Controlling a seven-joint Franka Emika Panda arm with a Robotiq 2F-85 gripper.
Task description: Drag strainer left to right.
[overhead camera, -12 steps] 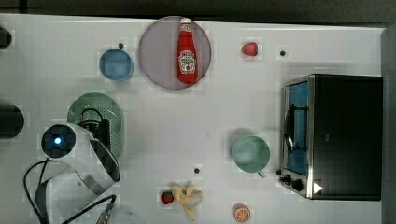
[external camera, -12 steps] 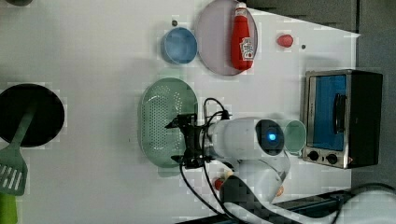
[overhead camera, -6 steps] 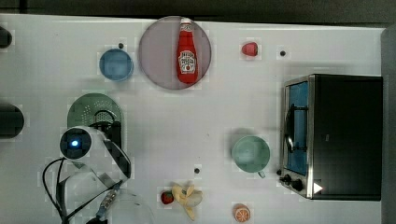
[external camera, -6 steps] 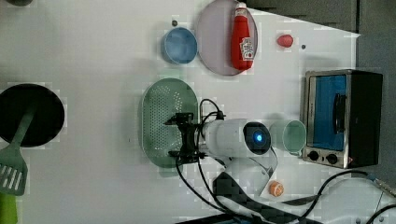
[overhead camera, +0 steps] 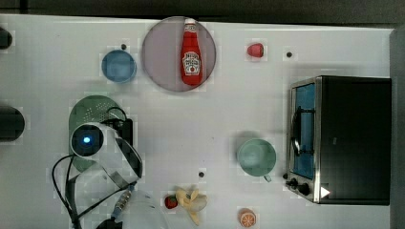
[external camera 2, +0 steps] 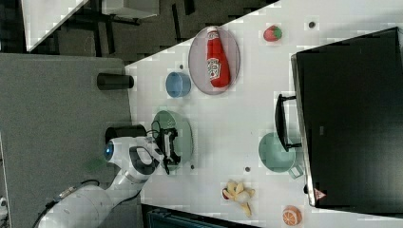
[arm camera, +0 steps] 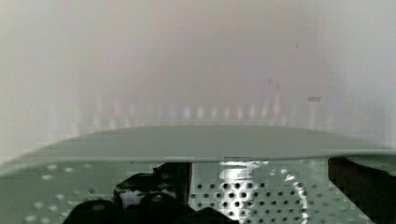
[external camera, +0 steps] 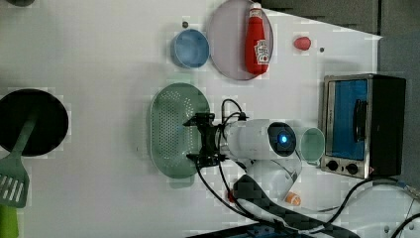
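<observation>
Pincer (external camera: 202,140) spread wide over the strainer (external camera: 173,130), gripping nothing.

The pale green strainer lies on the white desk (overhead camera: 229,114) near the top view's left edge, just below the blue bowl (overhead camera: 118,66) in the top view, well apart from the mug (overhead camera: 257,157) and toaster oven (overhead camera: 339,139) toward the top view's right edge. In the left view the pincer's black fingers (external camera: 198,120) sit above the strainer's long rim on the arm's side; the wrist view shows a finger (arm camera: 154,186) inside the holed basin (arm camera: 252,191).
</observation>
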